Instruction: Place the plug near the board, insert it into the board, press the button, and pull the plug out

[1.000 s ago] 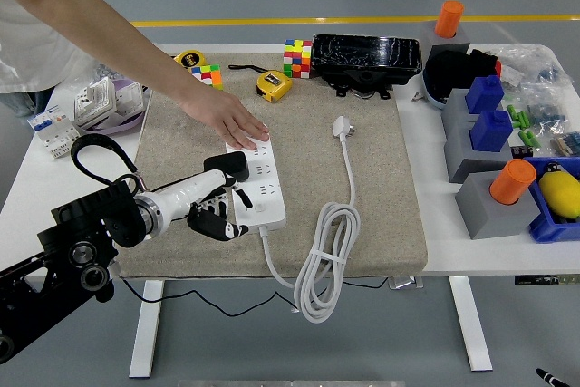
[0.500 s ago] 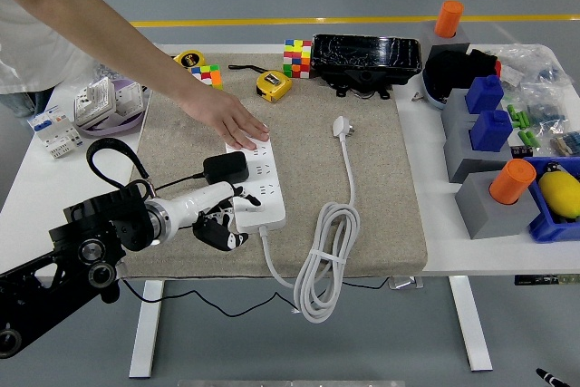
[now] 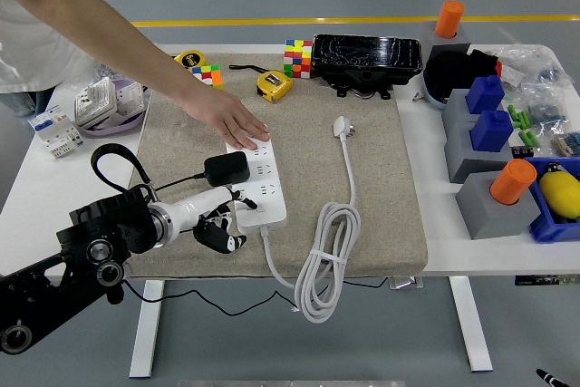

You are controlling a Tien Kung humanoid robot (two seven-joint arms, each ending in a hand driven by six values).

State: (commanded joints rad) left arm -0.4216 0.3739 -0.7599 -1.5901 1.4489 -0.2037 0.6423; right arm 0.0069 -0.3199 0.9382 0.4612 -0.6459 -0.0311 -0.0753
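Left hand beside board (person's hand steadying), plug alongside

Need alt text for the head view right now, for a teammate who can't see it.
The robot's left hand sits at the near end of a white power strip beside a black plug, while a person's hand presses the strip's far end on a beige mat.

The desk is white, with a beige woven mat over it. The power strip and its coiled cable are white; the adapter is black. Two cubes show multicoloured squares. Orange cylinders top grey blocks. The robot hand is white and black.
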